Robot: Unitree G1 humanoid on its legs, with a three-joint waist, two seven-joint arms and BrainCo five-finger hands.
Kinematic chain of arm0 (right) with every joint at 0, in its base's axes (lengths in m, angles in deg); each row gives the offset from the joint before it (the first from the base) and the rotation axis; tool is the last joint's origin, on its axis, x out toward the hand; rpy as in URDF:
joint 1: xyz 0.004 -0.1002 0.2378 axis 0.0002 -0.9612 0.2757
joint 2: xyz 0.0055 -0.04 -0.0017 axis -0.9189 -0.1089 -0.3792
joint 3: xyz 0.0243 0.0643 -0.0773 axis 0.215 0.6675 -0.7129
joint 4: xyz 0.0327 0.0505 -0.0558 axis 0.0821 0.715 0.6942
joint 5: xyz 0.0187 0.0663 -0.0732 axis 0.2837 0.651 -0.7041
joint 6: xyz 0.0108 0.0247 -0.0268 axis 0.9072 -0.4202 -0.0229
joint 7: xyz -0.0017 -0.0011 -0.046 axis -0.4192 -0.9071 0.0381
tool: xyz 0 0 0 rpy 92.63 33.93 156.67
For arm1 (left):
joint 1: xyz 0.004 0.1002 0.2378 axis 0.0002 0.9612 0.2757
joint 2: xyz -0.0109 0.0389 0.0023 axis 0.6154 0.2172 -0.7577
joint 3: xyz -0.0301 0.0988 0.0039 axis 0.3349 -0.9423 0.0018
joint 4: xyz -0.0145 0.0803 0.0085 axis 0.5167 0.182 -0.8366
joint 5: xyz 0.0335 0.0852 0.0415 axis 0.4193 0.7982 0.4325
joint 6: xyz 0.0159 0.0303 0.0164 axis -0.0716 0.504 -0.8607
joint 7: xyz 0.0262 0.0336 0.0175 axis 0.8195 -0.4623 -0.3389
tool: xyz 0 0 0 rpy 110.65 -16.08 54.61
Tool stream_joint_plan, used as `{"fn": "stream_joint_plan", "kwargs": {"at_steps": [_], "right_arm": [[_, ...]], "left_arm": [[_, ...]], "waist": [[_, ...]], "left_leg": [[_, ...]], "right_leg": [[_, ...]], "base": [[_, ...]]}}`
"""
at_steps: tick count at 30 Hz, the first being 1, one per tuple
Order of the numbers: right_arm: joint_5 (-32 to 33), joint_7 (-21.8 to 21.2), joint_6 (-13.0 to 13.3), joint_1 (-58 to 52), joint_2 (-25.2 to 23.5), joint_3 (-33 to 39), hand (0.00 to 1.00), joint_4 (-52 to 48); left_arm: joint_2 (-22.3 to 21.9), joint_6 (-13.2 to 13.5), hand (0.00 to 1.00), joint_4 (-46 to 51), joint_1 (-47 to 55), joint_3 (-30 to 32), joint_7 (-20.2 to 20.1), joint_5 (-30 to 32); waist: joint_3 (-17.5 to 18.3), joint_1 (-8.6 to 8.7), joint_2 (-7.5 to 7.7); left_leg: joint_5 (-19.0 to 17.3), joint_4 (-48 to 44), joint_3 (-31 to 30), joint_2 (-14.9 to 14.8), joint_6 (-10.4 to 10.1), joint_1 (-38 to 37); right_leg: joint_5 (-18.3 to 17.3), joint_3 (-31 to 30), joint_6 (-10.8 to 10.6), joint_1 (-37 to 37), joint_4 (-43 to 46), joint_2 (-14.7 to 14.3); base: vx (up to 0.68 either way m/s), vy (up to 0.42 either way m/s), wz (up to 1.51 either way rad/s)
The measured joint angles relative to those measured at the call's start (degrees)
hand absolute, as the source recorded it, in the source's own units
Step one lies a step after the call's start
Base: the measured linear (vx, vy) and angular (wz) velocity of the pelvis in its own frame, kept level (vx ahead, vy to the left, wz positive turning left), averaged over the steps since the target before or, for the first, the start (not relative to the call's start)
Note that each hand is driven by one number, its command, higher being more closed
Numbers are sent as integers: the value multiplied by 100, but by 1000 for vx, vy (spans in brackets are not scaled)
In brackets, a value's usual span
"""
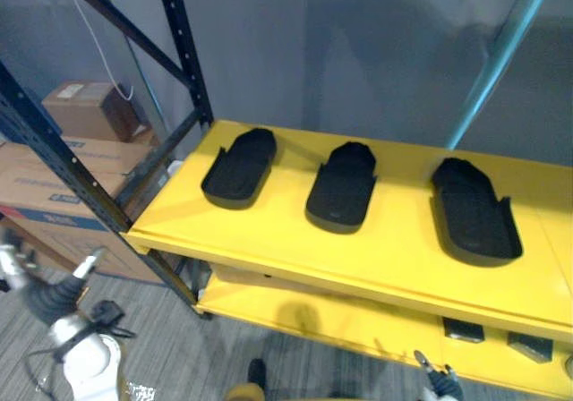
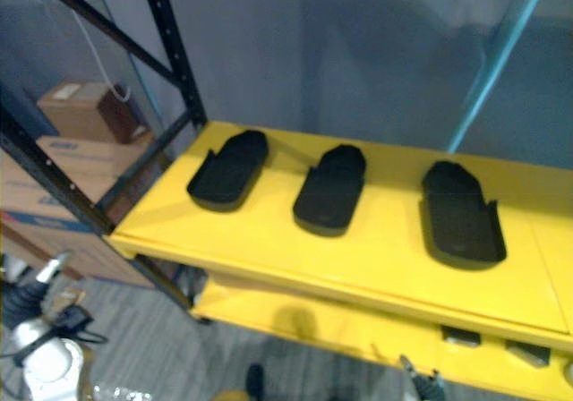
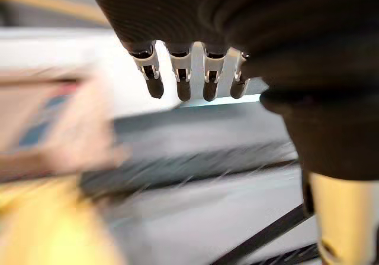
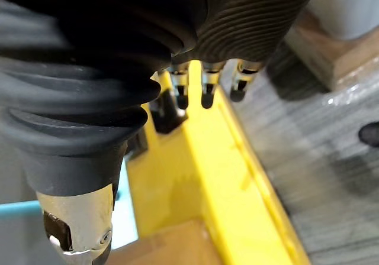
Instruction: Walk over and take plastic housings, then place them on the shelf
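Note:
Three black plastic housings lie in a row on the yellow shelf [image 1: 394, 258]: a left housing [image 1: 240, 166], a middle housing [image 1: 343, 186] and a right housing [image 1: 474, 211]. My left hand [image 1: 52, 295] hangs low at the left, in front of the shelf's corner and apart from the housings. In the left wrist view its fingers [image 3: 180, 78] are straight and hold nothing. My right hand [image 1: 440, 383] is low at the right, below the shelf's front edge. Its fingers [image 4: 204, 90] hang straight and empty over the yellow lower shelf [image 4: 219, 176].
Black steel uprights [image 1: 185, 47] and a diagonal brace frame the shelf's left end; a teal post [image 1: 501, 56] stands at the back right. Cardboard boxes [image 1: 54, 182] are stacked to the left. Small dark parts [image 1: 463, 330] lie on the lower yellow shelf. Grey floor lies below.

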State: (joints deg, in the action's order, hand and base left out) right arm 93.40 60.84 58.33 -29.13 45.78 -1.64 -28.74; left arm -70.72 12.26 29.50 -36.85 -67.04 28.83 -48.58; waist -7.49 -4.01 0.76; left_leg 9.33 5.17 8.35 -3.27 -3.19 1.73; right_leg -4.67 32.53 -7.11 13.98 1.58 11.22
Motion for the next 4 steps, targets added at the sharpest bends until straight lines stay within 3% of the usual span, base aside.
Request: {"fn": "stream_joint_plan", "kwargs": {"at_steps": [4], "right_arm": [[43,1,-83,62,-34,2,0,1]], "left_arm": [[-271,-124,0,-1446,21,-509,-546,-405]], "waist": [[-116,48,26]], "left_leg": [[-47,0,39,-8,-41,-71]], "right_leg": [[-55,-35,-18,38,0,3]], "base": [[42,-26,-6]]}}
